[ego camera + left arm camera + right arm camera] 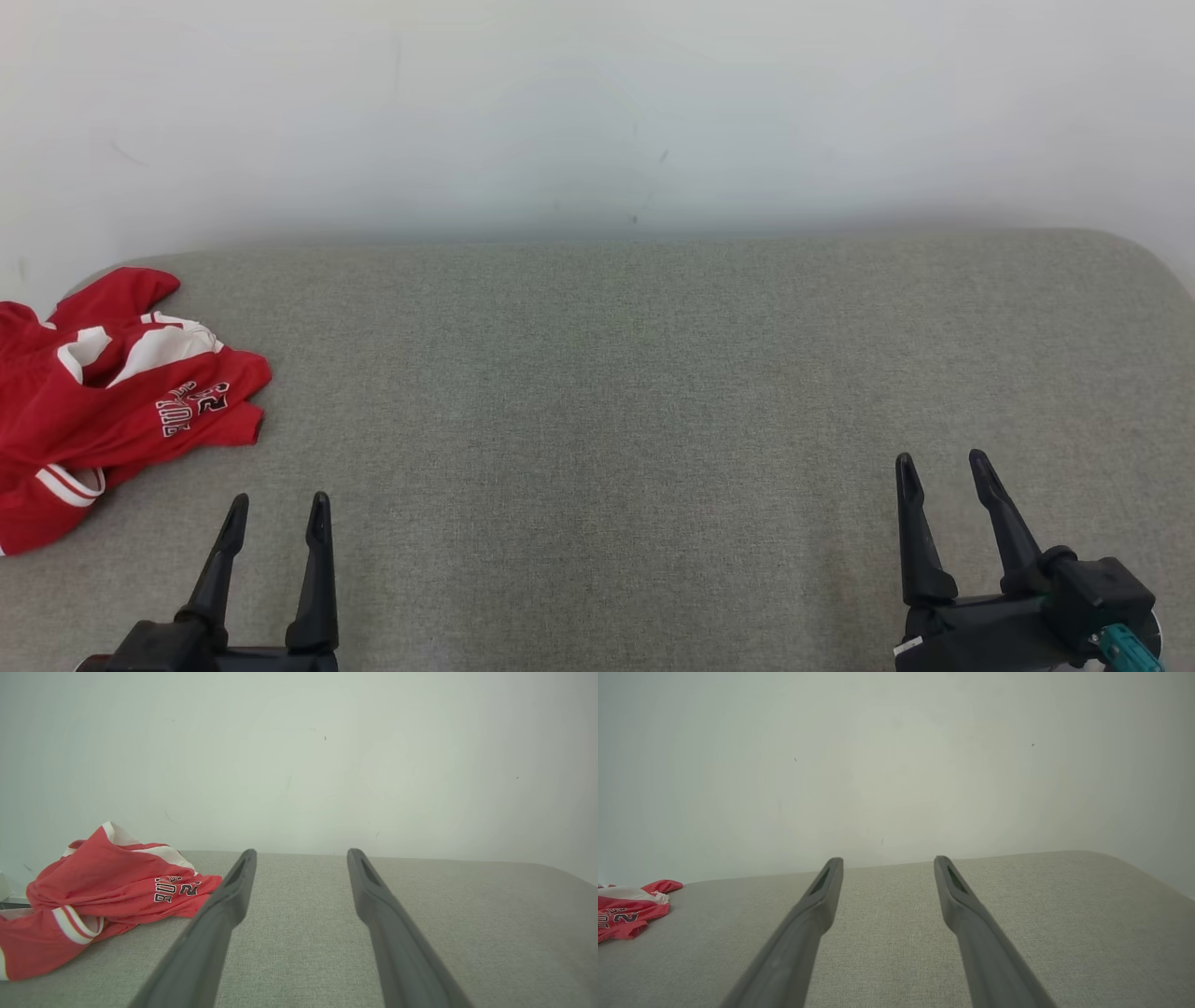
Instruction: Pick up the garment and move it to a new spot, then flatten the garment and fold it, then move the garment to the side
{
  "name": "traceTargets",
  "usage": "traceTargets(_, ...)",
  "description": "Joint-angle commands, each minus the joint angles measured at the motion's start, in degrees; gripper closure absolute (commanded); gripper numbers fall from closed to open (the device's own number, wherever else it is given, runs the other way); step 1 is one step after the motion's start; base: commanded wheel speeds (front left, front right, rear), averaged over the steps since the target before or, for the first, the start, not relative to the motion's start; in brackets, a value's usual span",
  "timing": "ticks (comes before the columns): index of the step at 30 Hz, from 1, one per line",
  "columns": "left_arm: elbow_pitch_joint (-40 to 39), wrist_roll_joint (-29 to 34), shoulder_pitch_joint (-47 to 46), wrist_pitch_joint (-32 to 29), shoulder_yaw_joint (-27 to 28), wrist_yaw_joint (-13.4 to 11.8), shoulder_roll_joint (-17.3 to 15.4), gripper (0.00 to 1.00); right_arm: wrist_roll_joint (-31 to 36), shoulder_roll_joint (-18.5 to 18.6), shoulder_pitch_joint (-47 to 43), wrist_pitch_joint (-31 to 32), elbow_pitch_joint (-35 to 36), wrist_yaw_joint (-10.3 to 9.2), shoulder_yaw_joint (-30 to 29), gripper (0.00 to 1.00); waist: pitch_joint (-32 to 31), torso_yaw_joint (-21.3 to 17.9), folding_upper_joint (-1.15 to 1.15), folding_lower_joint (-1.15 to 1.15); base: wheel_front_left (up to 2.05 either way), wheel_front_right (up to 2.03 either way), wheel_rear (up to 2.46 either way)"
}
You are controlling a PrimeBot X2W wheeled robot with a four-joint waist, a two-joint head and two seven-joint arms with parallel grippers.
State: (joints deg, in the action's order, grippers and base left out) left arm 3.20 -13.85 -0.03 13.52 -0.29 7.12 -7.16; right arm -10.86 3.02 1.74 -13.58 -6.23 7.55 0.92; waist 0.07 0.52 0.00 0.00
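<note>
The red jersey (112, 401) lies crumpled at the left edge of the grey cushion (607, 392), its white trim and black lettering facing up. The left gripper (280, 501) is over the cushion's near-left part, fingers spread with nothing between them, near the jersey but not touching it. The right gripper (941, 459) is over the cushion's near-right part, fingers also parted and empty. A white wall (597, 112) rises behind the cushion's far edge.
</note>
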Motion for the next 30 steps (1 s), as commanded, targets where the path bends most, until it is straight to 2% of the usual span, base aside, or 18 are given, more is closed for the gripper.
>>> traceTargets(1, 0.1, 1.1, 0.5, 0.6, -0.4, 0.3, -0.5, 0.0, 1.2, 0.2, -0.5, -0.5, -0.4, -0.11, 0.0, 0.0, 0.0, 0.1, 0.0, 0.0, 0.0, 0.0, 0.0)
traceTargets(13, 1.3, 3.0, 1.0, 1.8, -1.0, 0.3, -1.2, 0.0, 5.0, 0.2, -0.3, -1.0, -0.9, -0.12, 0.4, 0.0, 0.2, 0.3, 0.0, 0.0, 0.0, 0.0, 0.0)
traceTargets(30, 3.3, -1.0, 0.4, 1.7, -0.9, 0.2, -1.7, 0.0, 3.8, 0.1, -0.9, 0.3, -0.8, -0.12, -0.4, 0.0, -0.1, 0.4, 0.0, 0.0, 0.0, 0.0, 0.0)
